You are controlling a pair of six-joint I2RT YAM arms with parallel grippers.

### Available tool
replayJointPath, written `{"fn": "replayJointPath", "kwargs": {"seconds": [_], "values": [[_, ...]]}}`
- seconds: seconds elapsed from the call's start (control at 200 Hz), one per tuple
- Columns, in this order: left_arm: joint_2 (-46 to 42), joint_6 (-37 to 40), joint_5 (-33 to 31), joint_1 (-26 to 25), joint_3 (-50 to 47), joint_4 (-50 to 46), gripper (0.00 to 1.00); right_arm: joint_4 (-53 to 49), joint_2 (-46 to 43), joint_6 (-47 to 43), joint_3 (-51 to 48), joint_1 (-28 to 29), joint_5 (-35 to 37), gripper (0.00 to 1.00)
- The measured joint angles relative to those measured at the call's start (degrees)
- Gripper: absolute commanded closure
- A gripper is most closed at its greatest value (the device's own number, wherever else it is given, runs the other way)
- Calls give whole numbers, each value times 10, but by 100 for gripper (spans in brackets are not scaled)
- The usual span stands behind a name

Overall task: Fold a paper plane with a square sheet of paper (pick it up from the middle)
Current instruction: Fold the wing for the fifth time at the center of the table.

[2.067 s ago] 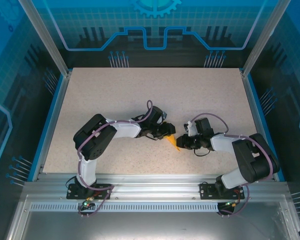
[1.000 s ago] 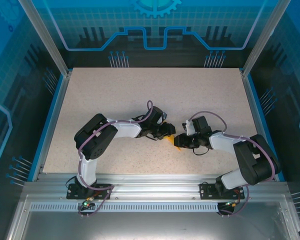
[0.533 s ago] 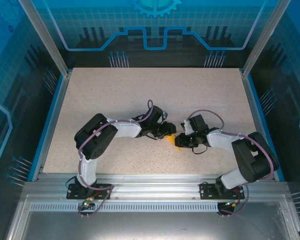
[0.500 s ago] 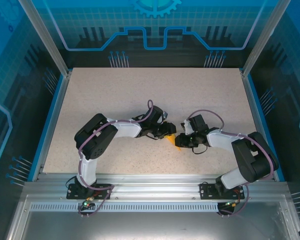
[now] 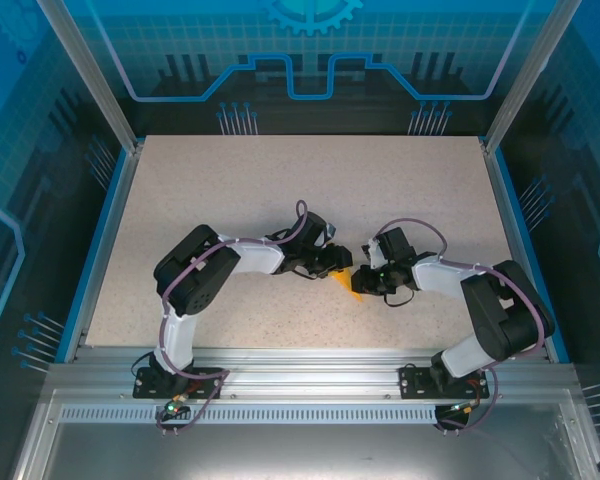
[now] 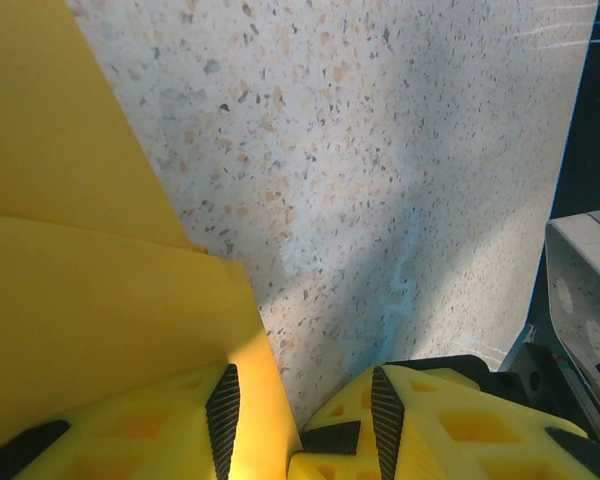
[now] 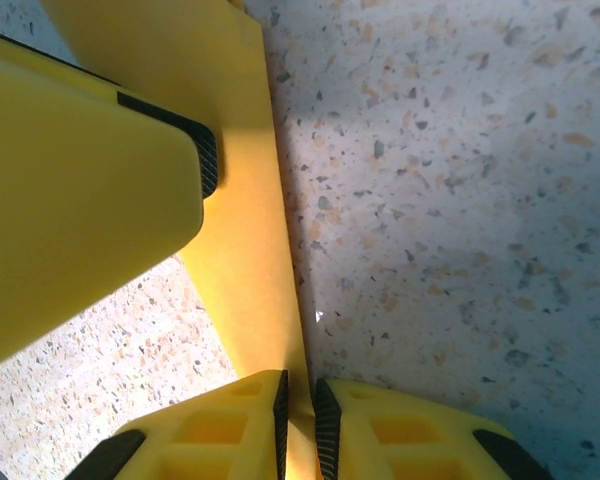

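Note:
The sheet of paper [image 5: 347, 289], orange-yellow and folded into a narrow pointed shape, stands off the table between my two grippers. My right gripper [image 5: 358, 284] comes from the right. In the right wrist view its jaws [image 7: 300, 410] are slightly open around the paper's [image 7: 242, 200] lower edge. My left gripper [image 5: 339, 268] comes from the left. In the left wrist view it is open [image 6: 300, 405]: the folded paper [image 6: 80, 260] lies against the left pad and the other finger stands apart from it. The left gripper's yellow finger [image 7: 80, 180] touches the paper's top in the right wrist view.
The speckled beige table [image 5: 280, 190] spreads wide behind and to both sides of the grippers. Blue rails [image 5: 108, 225] edge it left and right, and a metal frame [image 5: 300, 365] runs along the near edge by the arm bases.
My right gripper has shifted a little left and turned slightly. The left gripper and the paper have stayed about where they were.

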Motion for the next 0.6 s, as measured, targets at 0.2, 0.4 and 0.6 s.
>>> {"fn": "replayJointPath", "kwargs": {"seconds": [0.2,0.4,0.6], "values": [[9,5,8,3,9,3,57,-1,-5,7,0,0,1,77],[10,6,12,4,10,3,57,5,-42,21,-20,-2,3,74],[10,6,13,4,10,3,57,19,-88,28,-30,-12,-41,84]]}}
